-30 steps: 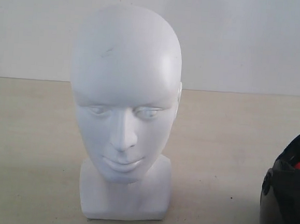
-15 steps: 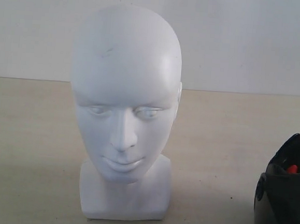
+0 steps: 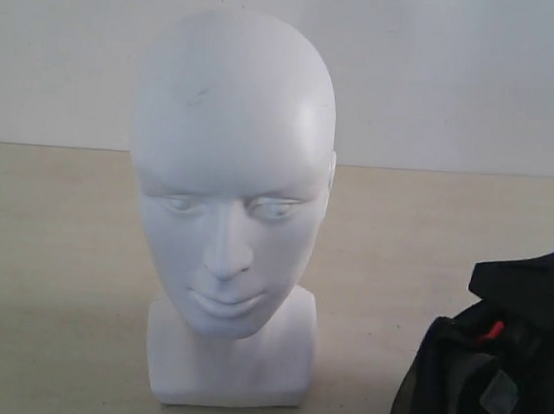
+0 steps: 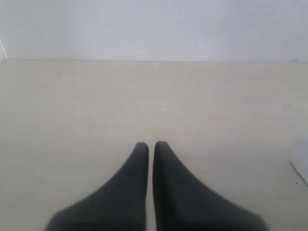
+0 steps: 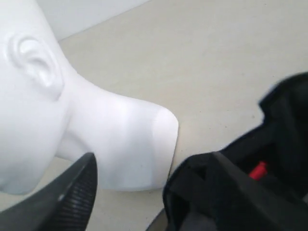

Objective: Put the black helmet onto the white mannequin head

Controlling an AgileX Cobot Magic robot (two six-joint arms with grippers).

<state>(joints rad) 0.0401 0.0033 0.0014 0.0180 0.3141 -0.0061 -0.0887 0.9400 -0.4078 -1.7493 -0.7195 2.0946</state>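
Observation:
The white mannequin head (image 3: 227, 165) stands upright on its squarish base at the middle of the table, bare on top. The black helmet (image 3: 494, 378) lies low at the right front edge of the exterior view, its padded lining and a red tab facing up. It lies apart from the head. In the right wrist view the helmet (image 5: 231, 192) lies beside the mannequin head (image 5: 120, 139). My right gripper (image 5: 139, 202) stands open: one ribbed finger (image 5: 72, 192) is clear of the helmet, the other is hidden. My left gripper (image 4: 151, 144) is shut and empty over bare table.
The beige table (image 3: 59, 295) runs back to a white wall (image 3: 460, 78). A white edge (image 4: 301, 163) shows at the side of the left wrist view.
The helmet has rolled left and downward, so more of its lining now shows. The right jaws have spread apart and let go of it. The head has not moved.

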